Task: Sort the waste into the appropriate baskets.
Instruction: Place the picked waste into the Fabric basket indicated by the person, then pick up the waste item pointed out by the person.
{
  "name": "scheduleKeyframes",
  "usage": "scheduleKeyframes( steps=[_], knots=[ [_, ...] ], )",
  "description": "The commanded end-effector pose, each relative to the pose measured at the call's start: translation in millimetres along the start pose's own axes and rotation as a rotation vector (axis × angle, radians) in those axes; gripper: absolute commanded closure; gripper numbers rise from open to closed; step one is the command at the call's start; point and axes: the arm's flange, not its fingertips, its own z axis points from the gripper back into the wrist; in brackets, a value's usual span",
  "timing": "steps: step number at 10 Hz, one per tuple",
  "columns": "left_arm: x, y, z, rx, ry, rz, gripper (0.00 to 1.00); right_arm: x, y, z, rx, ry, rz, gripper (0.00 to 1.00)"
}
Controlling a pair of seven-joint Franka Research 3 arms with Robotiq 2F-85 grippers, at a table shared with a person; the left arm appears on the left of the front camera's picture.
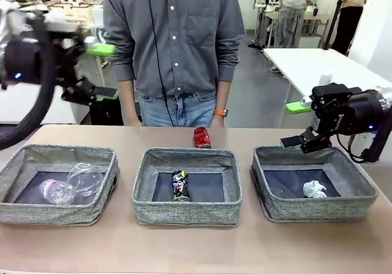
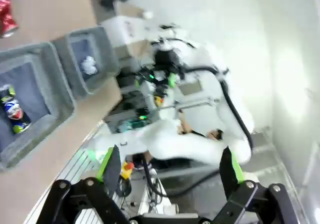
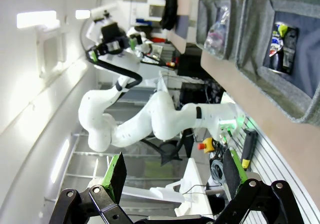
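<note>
both grippers, left [image 1: 101, 70] and right [image 1: 295, 125], are hanging released and empty while the red can [image 1: 202, 137] is lying behind the middle basket [image 1: 187, 216], likely light, stiff and dented, best pinched across its crushed waist.

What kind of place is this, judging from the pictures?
Probably a robotics laboratory: a white robot arm on its stand, a table laid out with three grey baskets, and more white work tables with people behind.
</note>
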Motion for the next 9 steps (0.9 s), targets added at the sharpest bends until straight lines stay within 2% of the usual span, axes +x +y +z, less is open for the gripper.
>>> scheduleKeyframes(
  steps=[1, 2, 3, 9],
  knots=[
    [-2, 52, 11, -0.098, 0.170, 0.081, 0.00, 0, 1, 0, 0.014, -0.003, 0.018, 0.00],
    [0, 68, -8, 0.139, 0.446, 0.387, 0.00, 0, 1, 0, 0.014, -0.003, 0.018, 0.00],
    [-14, 21, 12, -0.085, 0.051, 0.012, 0.00, 0, 1, 0, 0.014, -0.003, 0.018, 0.00],
    [-14, 21, 12, -0.085, 0.051, 0.012, 0.00, 0, 1, 0, 0.014, -0.003, 0.018, 0.00]
  ],
)
